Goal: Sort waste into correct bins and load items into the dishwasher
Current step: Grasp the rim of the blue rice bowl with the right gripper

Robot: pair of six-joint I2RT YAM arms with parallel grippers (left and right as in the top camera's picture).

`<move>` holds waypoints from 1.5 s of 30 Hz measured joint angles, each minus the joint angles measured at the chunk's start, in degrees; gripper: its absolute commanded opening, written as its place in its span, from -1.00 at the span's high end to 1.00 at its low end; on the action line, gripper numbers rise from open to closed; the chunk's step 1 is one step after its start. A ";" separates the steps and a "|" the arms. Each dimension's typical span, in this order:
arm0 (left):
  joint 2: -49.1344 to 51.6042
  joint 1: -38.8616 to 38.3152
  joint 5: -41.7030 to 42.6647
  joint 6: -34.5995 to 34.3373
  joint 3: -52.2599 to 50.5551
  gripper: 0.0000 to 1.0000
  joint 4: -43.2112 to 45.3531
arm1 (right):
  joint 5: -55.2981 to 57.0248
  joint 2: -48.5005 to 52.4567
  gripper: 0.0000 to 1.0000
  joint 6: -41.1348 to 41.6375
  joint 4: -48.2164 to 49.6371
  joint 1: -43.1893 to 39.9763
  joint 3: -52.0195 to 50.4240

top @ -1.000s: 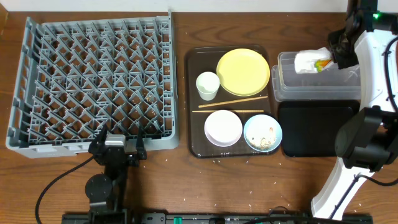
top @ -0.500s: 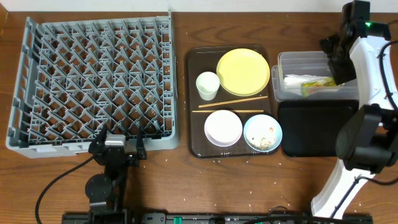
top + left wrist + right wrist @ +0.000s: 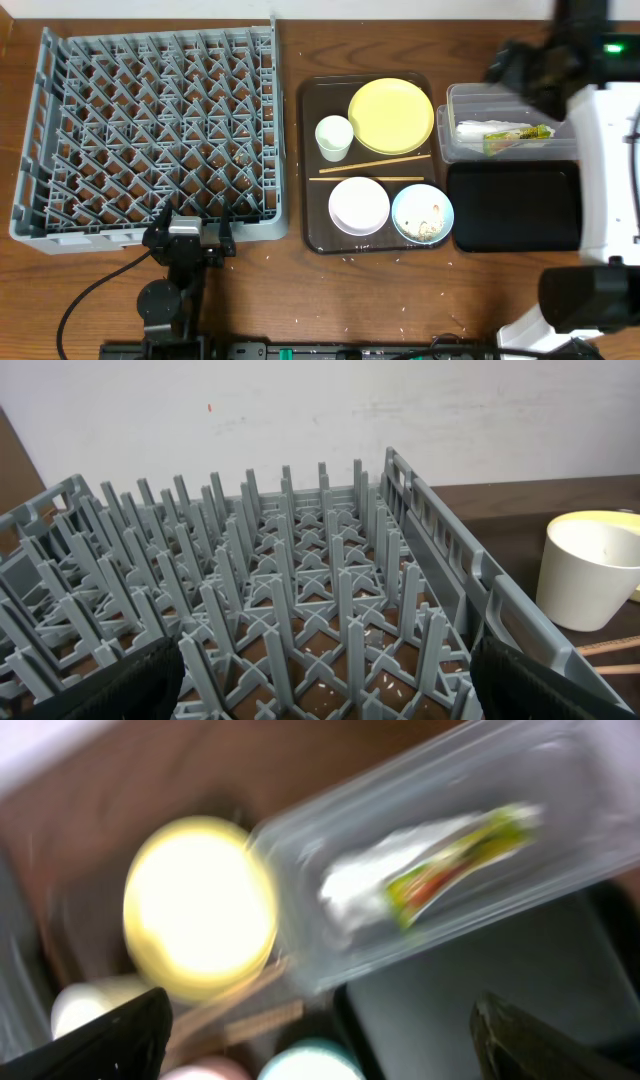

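The green-and-yellow wrapper (image 3: pixel 518 133) and crumpled white paper (image 3: pixel 478 128) lie inside the clear tub (image 3: pixel 505 100). My right gripper (image 3: pixel 520 72) hovers above the tub's far edge, open and empty, blurred by motion. In the right wrist view the wrapper (image 3: pixel 455 860) lies in the tub (image 3: pixel 560 780), with wide-apart fingers (image 3: pixel 110 1040) framing it. The brown tray holds the yellow plate (image 3: pixel 390 113), white cup (image 3: pixel 334 137), chopsticks (image 3: pixel 375 166), white bowl (image 3: pixel 359 205) and light blue bowl (image 3: pixel 422 214) with rice. My left gripper (image 3: pixel 190 240) rests open at the grey rack's (image 3: pixel 150 130) near edge.
The black tray (image 3: pixel 515 205) sits just in front of the clear tub. Loose rice grains (image 3: pixel 400 262) dot the table near the brown tray (image 3: pixel 306 150) and the rack's floor (image 3: pixel 385 680). The left wrist view shows the white cup (image 3: pixel 590 575) beyond the rack's right wall.
My right gripper opened and dropped the wrapper and paper into the clear tub, then drew up and to the left. The left arm has stayed still.
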 measured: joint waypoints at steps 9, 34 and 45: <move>0.00 0.00 -0.02 0.00 0.00 -0.85 0.02 | -1.11 1.99 -0.72 -6.93 -0.22 17.07 -9.29; 0.00 0.00 -0.02 0.00 0.00 -0.85 0.02 | -0.92 2.27 0.04 -2.36 10.16 24.98 -35.78; 0.00 0.00 -0.02 0.00 0.00 -0.85 0.02 | -0.92 2.27 0.16 -14.64 8.83 29.62 -36.65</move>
